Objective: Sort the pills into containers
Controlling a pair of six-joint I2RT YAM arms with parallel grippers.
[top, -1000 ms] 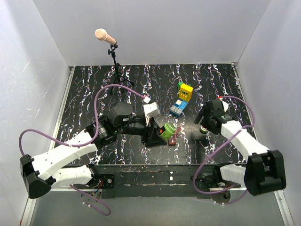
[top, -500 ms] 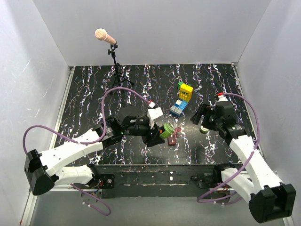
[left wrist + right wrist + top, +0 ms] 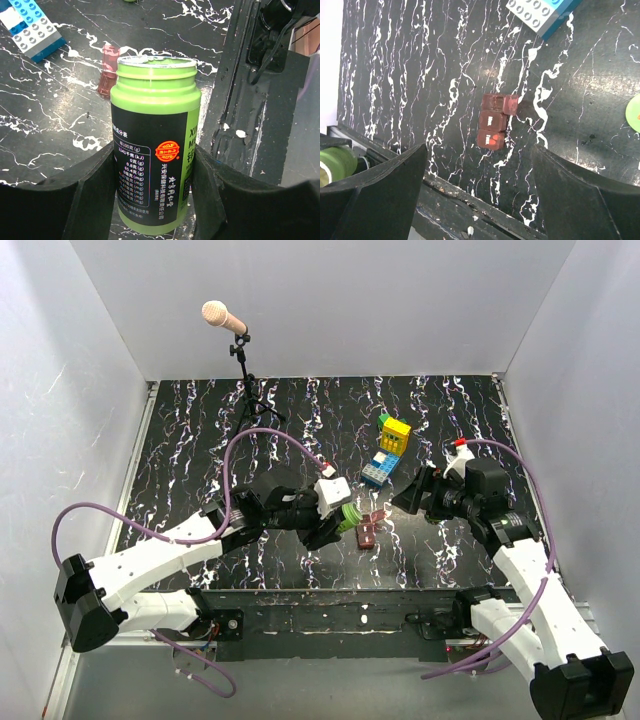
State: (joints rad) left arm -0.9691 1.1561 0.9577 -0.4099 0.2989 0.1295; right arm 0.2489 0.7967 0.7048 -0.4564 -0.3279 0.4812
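My left gripper [image 3: 338,521] is shut on the green bottle [image 3: 349,516], tilted just left of the red-brown box [image 3: 368,532]. In the left wrist view the bottle [image 3: 155,135], with a black label and an uncovered mouth, sits between my fingers [image 3: 90,190], and the box [image 3: 107,70] lies beyond it. My right gripper [image 3: 413,496] is open and empty, above and right of the box. In the right wrist view [image 3: 479,167] the box [image 3: 491,130] lies between the spread fingers with one flap lid [image 3: 511,105] raised. No loose pills show clearly.
A yellow-and-blue brick stack [image 3: 388,448] stands behind the box; its blue brick [image 3: 545,12] is in the right wrist view. A light green round thing [image 3: 634,114] lies at that view's right edge. A microphone on a tripod [image 3: 243,360] stands at the back left.
My left arm has moved lower, still holding the bottle next to the box. My right gripper has swung left toward the box, and its elbow has drawn back.
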